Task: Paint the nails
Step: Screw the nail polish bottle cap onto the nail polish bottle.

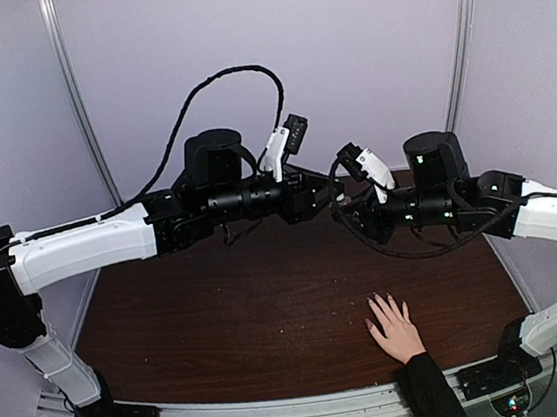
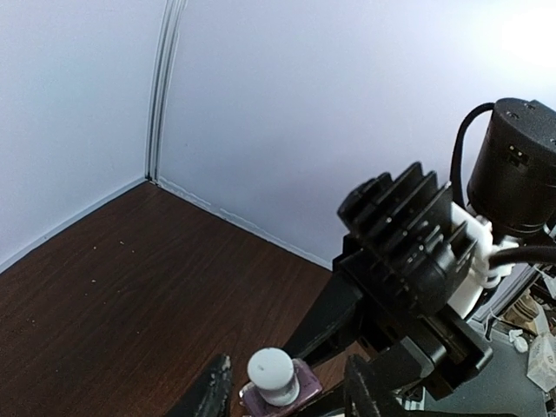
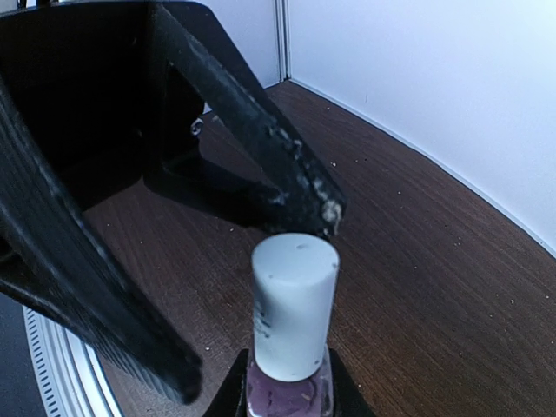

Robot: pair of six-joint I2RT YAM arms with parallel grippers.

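Nails (image 1: 375, 300) on the pale hand (image 1: 399, 334) are rested on the brown desk (image 1: 219, 306). Purple polish bottle (image 3: 287, 395), likely light, slick, is clamped in right fingers (image 3: 228, 400); white cap (image 3: 294, 304), best gripped mid-height, is straddled by part-spread left fingers (image 3: 261, 148).

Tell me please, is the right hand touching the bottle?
Touching. In the right wrist view the right hand clamps the bottle by its glass body from both sides.

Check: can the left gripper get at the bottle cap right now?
Likely yes. The right gripper holds the bottle by its body, leaving the pale cap bare. The left gripper has its open jaws straddling that cap, with nothing between.
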